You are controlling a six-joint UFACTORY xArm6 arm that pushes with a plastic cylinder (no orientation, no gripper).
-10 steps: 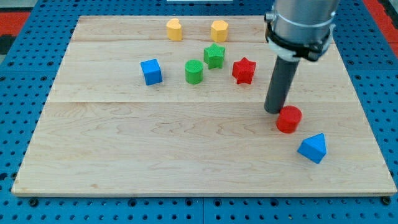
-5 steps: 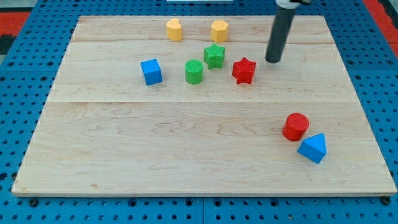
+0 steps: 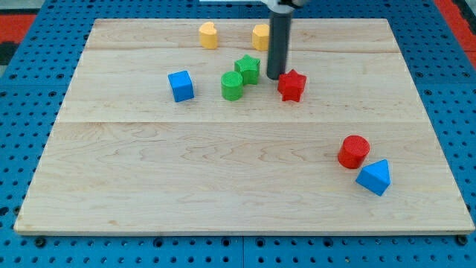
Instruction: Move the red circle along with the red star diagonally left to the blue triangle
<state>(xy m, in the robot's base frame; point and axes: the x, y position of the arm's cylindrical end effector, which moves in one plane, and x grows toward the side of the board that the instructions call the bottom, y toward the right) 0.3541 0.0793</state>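
The red circle lies at the view's lower right, touching the upper left of the blue triangle. The red star lies near the view's top centre. My tip stands just left of the red star, touching or nearly touching its upper-left side, between it and the green star.
A green circle sits left of the green star. A blue cube lies further left. Two yellow blocks lie near the board's top edge, a yellow heart-like block and a yellow hexagon partly hidden behind the rod.
My tip left the red circle beside the blue triangle, went up the view's right, then moved left to the red star's upper-left side. The green star shifted slightly left.
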